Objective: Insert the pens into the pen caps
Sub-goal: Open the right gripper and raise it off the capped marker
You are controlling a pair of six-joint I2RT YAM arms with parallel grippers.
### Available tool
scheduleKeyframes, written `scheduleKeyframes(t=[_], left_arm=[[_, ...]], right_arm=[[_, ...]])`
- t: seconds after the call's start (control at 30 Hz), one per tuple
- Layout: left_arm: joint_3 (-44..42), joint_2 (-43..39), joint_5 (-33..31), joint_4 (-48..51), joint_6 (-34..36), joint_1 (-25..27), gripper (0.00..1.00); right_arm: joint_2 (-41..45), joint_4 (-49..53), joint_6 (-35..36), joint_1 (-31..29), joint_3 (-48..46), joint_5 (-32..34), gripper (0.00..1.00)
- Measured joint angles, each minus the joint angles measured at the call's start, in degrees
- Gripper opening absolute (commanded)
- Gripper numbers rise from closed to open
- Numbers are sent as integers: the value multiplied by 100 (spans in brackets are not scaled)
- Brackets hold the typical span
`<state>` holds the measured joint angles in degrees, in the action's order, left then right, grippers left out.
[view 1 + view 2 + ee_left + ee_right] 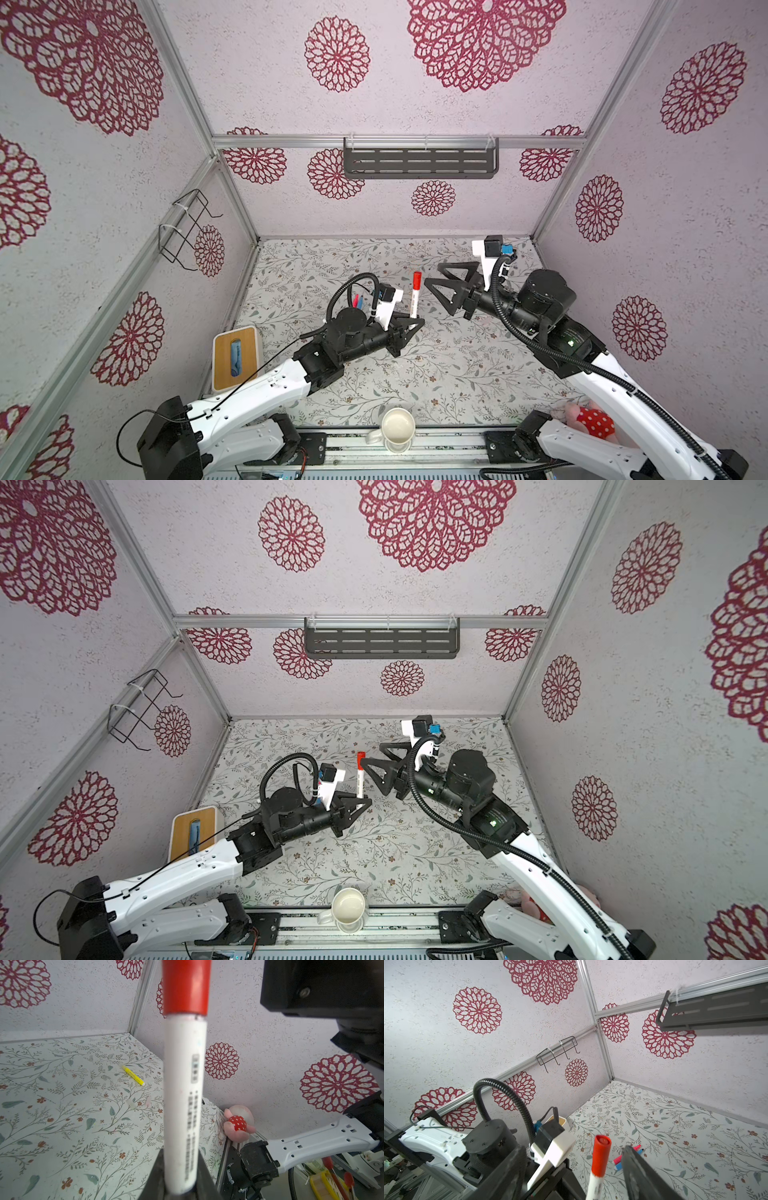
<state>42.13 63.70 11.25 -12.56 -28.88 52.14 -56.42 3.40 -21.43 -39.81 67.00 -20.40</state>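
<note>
Left gripper [412, 322] clamps one white pen [414, 301], red cap [417, 279] on; right gripper [434, 275] spread, empty. Three loose: yellow pen [134, 1075], pink pen [617, 1160], blue pen [618, 1166]. Two clear caps [131, 1104].

Floral-print table [436, 374] inside test booth lined with crimson rosette wallpaper [337, 54]. Black slotted shelf [419, 163] tied to aluminium rail [291, 142] on rear wall; black wire hook rack [185, 228] on left wall. White tissue box [226, 374], wooden lid, at table's left edge. Cream mug [398, 427] upright at front edge, handle leftward. Pink plush toy [590, 420], red polka-dot patch, at front right corner.
</note>
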Motion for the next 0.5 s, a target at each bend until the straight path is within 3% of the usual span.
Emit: scheduleKeyframes(t=[0.2,0.5], left_arm=[[-9,-7,-26,74,11,81,0],[-9,-7,-50,83,24,98,0]], right_arm=[[-632,498,212,0,562,133,69],[-1051,852,236,0,675,216,62]])
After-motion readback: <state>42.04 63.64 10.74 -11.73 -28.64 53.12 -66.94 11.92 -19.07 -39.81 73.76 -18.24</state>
